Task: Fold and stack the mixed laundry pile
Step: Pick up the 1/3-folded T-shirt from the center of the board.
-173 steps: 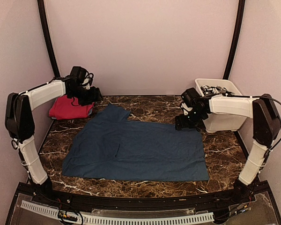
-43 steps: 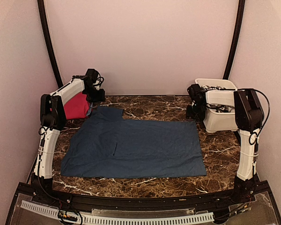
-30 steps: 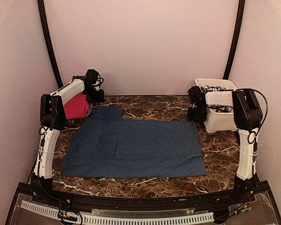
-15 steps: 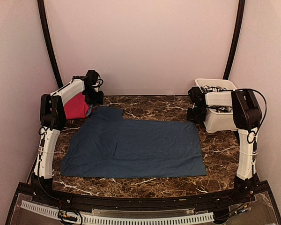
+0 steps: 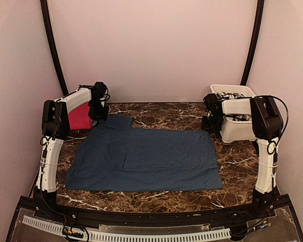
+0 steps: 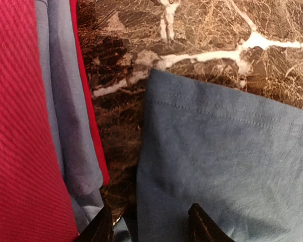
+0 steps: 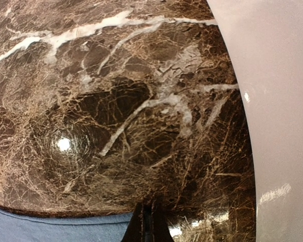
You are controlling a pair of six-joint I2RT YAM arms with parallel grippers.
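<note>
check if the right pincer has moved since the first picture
Yes. The right pincer has moved right, onto the far right corner of the navy garment, and now sits beside the white tub.

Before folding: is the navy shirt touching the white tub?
Apart. The right wrist view shows bare marble between the navy shirt and the white tub.
</note>
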